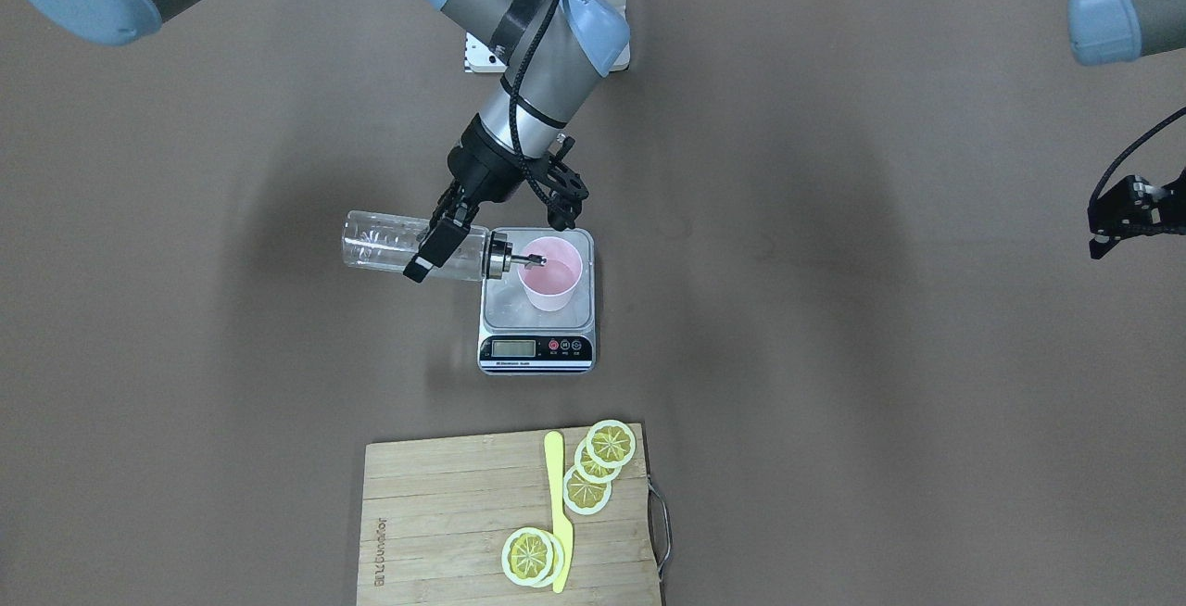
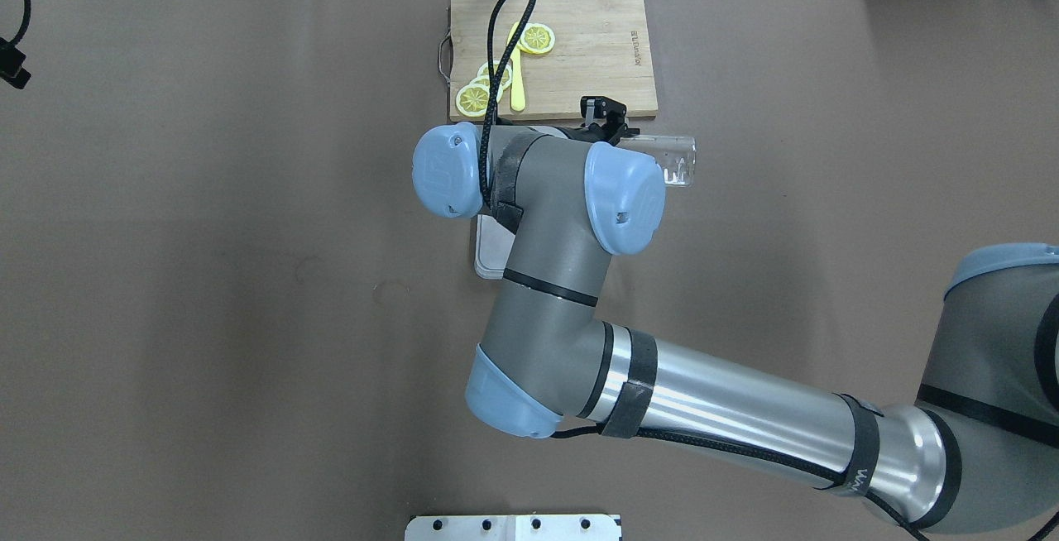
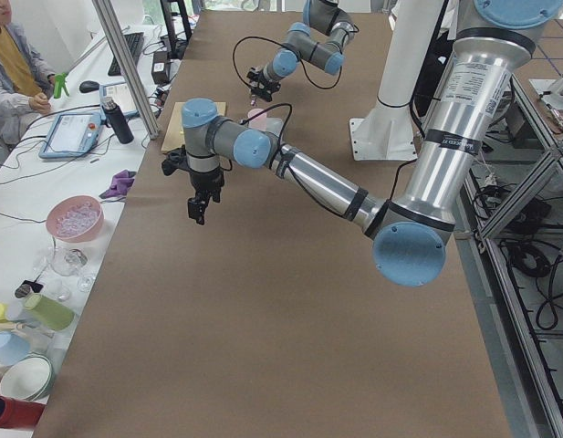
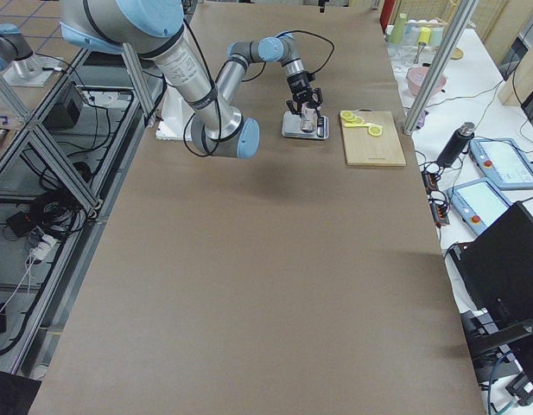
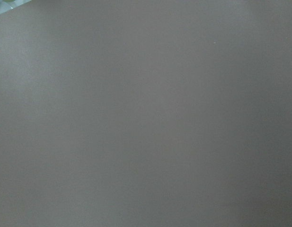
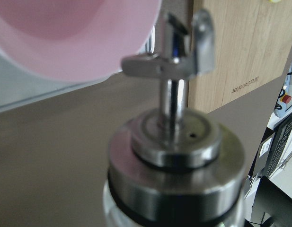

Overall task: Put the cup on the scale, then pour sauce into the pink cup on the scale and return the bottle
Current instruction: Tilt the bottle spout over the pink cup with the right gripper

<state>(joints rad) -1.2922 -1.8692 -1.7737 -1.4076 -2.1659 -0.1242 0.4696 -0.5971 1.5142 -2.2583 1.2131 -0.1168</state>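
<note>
My right gripper (image 1: 433, 250) is shut on the clear glass bottle (image 1: 389, 242) and holds it lying almost level. The metal spout (image 1: 523, 260) reaches over the rim of the pink cup (image 1: 553, 274). The cup stands upright on the steel plate of the scale (image 1: 536, 347). In the right wrist view the spout (image 6: 174, 71) sits beside the cup's rim (image 6: 65, 42). The bottle looks nearly empty; I cannot make out a stream. In the overhead view only the bottle's base (image 2: 672, 162) shows. My left gripper (image 1: 1123, 220) hangs far off at the table's side, holding nothing; it is open.
A wooden cutting board (image 1: 445, 513) with lemon slices (image 1: 610, 444) and a yellow knife (image 1: 557, 504) lies just past the scale, on the operators' side. The right arm's wrist (image 2: 546, 218) covers the scale in the overhead view. Bowls and cups stand on a side table (image 3: 71, 219).
</note>
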